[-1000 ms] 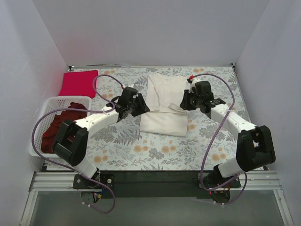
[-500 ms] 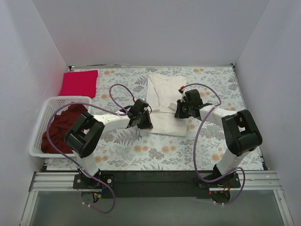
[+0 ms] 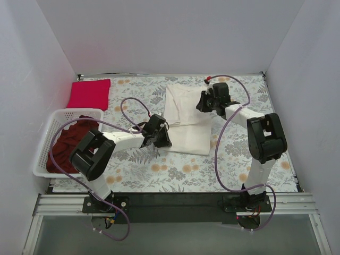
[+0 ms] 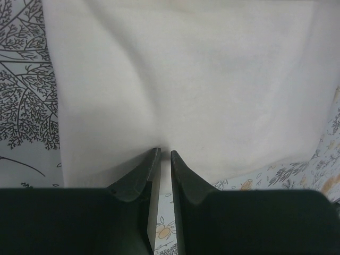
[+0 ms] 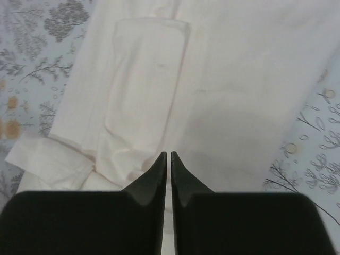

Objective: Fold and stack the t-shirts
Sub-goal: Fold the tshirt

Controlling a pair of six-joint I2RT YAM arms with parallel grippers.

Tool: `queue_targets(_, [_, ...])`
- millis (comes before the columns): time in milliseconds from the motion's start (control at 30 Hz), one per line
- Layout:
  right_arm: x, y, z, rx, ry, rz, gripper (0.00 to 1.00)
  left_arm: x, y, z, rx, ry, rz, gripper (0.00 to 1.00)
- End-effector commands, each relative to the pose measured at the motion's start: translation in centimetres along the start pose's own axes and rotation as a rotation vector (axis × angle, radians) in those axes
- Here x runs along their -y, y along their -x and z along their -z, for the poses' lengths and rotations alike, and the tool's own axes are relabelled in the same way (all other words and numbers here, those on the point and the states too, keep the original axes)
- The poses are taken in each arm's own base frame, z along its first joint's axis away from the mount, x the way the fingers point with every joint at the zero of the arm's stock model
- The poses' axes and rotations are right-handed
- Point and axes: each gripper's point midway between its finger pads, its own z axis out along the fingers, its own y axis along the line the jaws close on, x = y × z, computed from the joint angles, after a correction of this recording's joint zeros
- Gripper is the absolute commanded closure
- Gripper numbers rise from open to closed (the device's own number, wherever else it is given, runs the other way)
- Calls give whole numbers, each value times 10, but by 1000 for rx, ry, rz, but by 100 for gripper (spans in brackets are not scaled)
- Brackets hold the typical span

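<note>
The cream-white t-shirt (image 3: 186, 119) lies folded in the middle of the table; its red print is hidden. My left gripper (image 3: 162, 139) sits at the shirt's near left edge. In the left wrist view the gripper (image 4: 164, 154) is closed to a thin gap on the edge of the shirt (image 4: 186, 79). My right gripper (image 3: 204, 103) is over the shirt's far right part. In the right wrist view it (image 5: 168, 155) is shut, low over the shirt (image 5: 239, 79). The crimson-pink t-shirt (image 3: 89, 93) lies folded at the far left. The dark maroon t-shirt (image 3: 66, 143) lies in the basket.
The white lattice basket (image 3: 79, 111) stands at the left edge. The floral table cloth (image 3: 175, 170) covers the table. White walls close in the left, right and far sides. Purple cables loop off both arms.
My right gripper has moved from the shirt's near right part toward the far side. My left gripper came in to the shirt's near left edge and has stayed there.
</note>
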Motion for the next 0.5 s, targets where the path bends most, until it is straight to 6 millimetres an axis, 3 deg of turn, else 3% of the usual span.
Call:
queue_targets(0, [-68, 1, 15, 27, 233, 112, 89, -25, -27, 10, -74, 75, -4, 87])
queue_targets(33, [-88, -7, 17, 31, 286, 144, 89, -24, -29, 11, -77, 73, -3, 87])
queue_targets(133, [-124, -34, 30, 12, 409, 175, 89, -25, -29, 13, -75, 70, -3, 87])
queue_targets(233, [-147, -61, 34, -30, 495, 183, 89, -25, -29, 14, -73, 70, 0, 87])
queue_targets(367, [-159, -87, 22, -90, 541, 186, 89, -25, -31, 15, -77, 67, 9, 87])
queue_targets(467, [-163, -93, 12, -105, 549, 184, 89, -25, -31, 16, -79, 67, 11, 87])
